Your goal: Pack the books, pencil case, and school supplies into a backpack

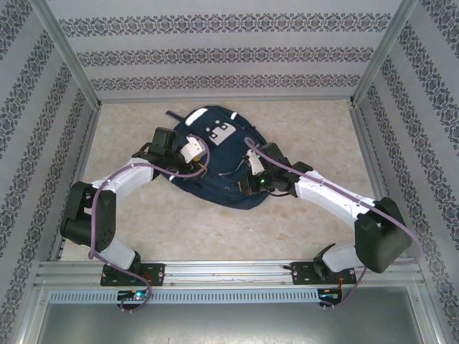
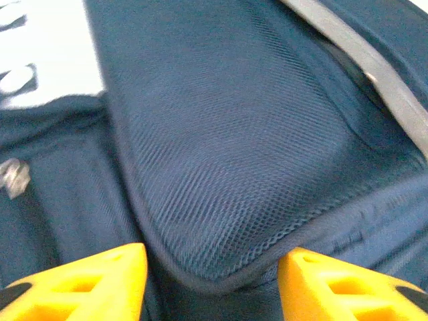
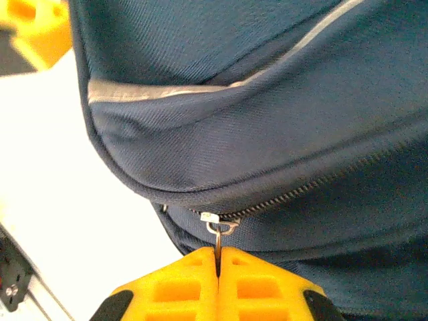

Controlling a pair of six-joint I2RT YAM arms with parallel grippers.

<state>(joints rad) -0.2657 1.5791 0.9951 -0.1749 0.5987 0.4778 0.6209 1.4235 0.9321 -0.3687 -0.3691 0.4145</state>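
— Backpack (image 1: 215, 161)?
— Lying flat on the pale table (image 1: 308, 129), middle of the overhead view, a little left of centre.
— Left gripper (image 2: 212, 267)?
— Spread apart, clamping nothing. Yellow fingers (image 2: 87, 284) low at either side of the wrist view, with a rounded corner of navy mesh panel (image 2: 227, 167) between them.
— Right gripper (image 3: 218, 257)?
— Pressed fully together at bottom centre of its wrist view, pinching the small metal zipper pull (image 3: 221, 231), just under the zipper (image 3: 301, 194) slanting up to the right. Overhead, set against the bag's right side.
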